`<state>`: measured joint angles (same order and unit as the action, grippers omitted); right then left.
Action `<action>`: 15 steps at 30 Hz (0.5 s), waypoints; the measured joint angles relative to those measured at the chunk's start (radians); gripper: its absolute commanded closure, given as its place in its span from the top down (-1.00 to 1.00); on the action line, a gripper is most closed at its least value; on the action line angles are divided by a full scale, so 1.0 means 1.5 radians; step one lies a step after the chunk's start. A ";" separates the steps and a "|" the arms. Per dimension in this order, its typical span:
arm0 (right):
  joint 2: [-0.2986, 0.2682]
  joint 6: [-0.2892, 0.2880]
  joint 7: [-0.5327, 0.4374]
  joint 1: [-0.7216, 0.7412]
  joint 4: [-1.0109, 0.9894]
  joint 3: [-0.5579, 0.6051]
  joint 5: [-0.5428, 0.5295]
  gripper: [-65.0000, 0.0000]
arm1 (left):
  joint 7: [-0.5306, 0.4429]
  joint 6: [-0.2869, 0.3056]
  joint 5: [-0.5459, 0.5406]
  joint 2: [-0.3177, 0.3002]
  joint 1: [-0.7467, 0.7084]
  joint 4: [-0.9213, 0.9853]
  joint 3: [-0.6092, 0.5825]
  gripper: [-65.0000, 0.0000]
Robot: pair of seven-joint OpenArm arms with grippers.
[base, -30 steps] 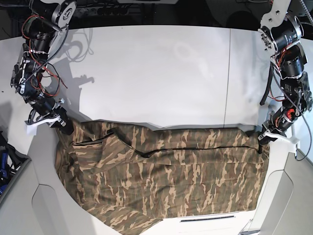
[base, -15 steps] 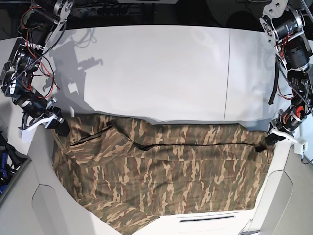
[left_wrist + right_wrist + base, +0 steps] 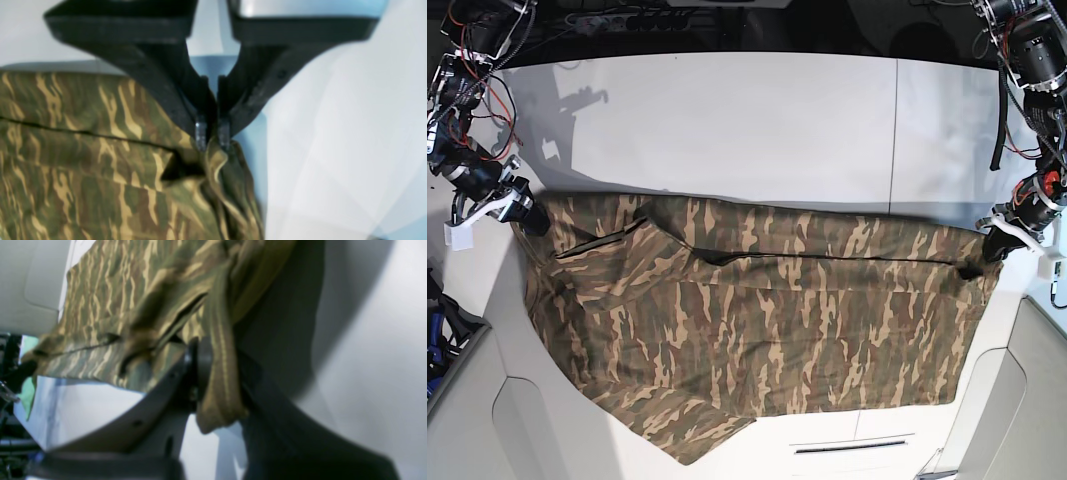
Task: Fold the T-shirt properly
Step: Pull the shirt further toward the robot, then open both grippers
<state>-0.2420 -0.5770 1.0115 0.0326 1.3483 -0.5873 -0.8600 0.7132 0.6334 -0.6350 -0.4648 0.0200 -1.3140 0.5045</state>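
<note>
Both arms had swung outward and up the table since the earlier frames, and the T-shirt (image 3: 757,330) had been pulled wider and flatter between them, its far edge lying higher on the white table (image 3: 747,130) than it did a second before. The right gripper (image 3: 527,215), at the left of the overhead view, was pressed together on a bunched edge of the cloth; in its own wrist view a thick fold of the T-shirt (image 3: 217,380) was caught between the dark fingers and hung out past them. The left gripper (image 3: 989,245), at the right of the overhead view, was likewise pinching the opposite corner, and its wrist view showed the two tips (image 3: 212,133) nearly touching with a small gather of the T-shirt (image 3: 100,150) nipped between them. The shirt lay across the near half of the table, its near hem trailing toward the front edge, and a long seam or fold line ran across it from one held corner toward the other. By my judgement the work was still early: the garment looked stretched and straightened, perhaps doubled once lengthwise, but no tidy compact fold had been made. The sleeves and the remaining folds were still to be done.
</note>
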 measured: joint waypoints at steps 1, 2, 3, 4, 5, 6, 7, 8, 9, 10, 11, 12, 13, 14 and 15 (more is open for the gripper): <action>-0.006 0.000 0.006 -0.003 0.000 -0.002 -0.012 -1.00 | -0.001 0.000 -0.002 0.000 -0.014 -0.010 0.001 -1.00; -0.011 0.000 0.012 -0.007 0.000 -0.003 -0.025 -1.00 | 0.000 0.000 -0.003 0.000 -0.029 -0.019 0.002 -1.00; -0.018 -0.003 0.013 -0.013 0.000 -0.004 -0.033 -1.00 | 0.003 0.001 -0.004 0.002 -0.043 -0.025 0.005 -1.00; -0.022 -0.005 0.017 -0.020 0.001 -0.005 -0.038 -1.00 | 0.003 0.001 -0.004 0.004 -0.060 -0.031 0.008 -1.00; -0.027 -0.005 0.018 -0.027 0.001 -0.006 -0.040 -1.00 | 0.005 0.002 -0.004 0.005 -0.073 -0.036 0.011 -1.00; -0.031 -0.005 0.020 -0.034 0.001 -0.006 -0.039 -1.00 | 0.008 0.002 -0.004 0.005 -0.084 -0.041 0.016 -1.00; -0.034 -0.005 0.021 -0.039 0.001 -0.007 -0.043 -1.00 | 0.008 0.002 -0.008 0.005 -0.094 -0.047 0.023 -1.00; -0.037 -0.005 0.022 -0.045 0.001 -0.007 -0.045 -1.00 | 0.008 0.002 -0.014 0.005 -0.102 -0.057 0.030 -1.00; -0.039 -0.005 0.022 -0.049 0.001 -0.007 -0.051 -1.00 | 0.008 0.002 -0.024 0.005 -0.110 -0.066 0.037 -1.00; -0.040 -0.005 0.022 -0.053 0.001 -0.007 -0.056 -1.00 | 0.008 0.002 -0.033 0.005 -0.119 -0.077 0.045 -1.00; -0.040 -0.005 0.023 -0.057 0.001 -0.007 -0.059 -1.00 | 0.006 0.003 -0.039 0.005 -0.129 -0.089 0.051 -1.00; -0.040 -0.005 0.023 -0.063 0.002 -0.009 -0.062 -1.00 | 0.004 0.004 -0.039 0.005 -0.141 -0.101 0.057 -1.00; -0.041 -0.005 0.024 -0.069 0.002 -0.010 -0.065 -1.00 | 0.003 0.004 -0.038 0.005 -0.154 -0.115 0.063 -1.00; -0.042 -0.005 0.028 -0.076 0.003 -0.011 -0.066 -1.00 | 0.005 0.005 -0.039 0.005 -0.168 -0.128 0.068 -1.00; -0.043 -0.006 0.031 -0.081 0.003 -0.013 -0.068 -1.00 | 0.007 0.005 -0.038 0.005 -0.180 -0.140 0.070 -1.00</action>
<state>-0.3073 -0.5854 1.0573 -0.0891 1.3521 -0.6075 -0.9623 0.7242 0.6407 -0.6914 -0.4568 -0.2504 -1.5242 0.6102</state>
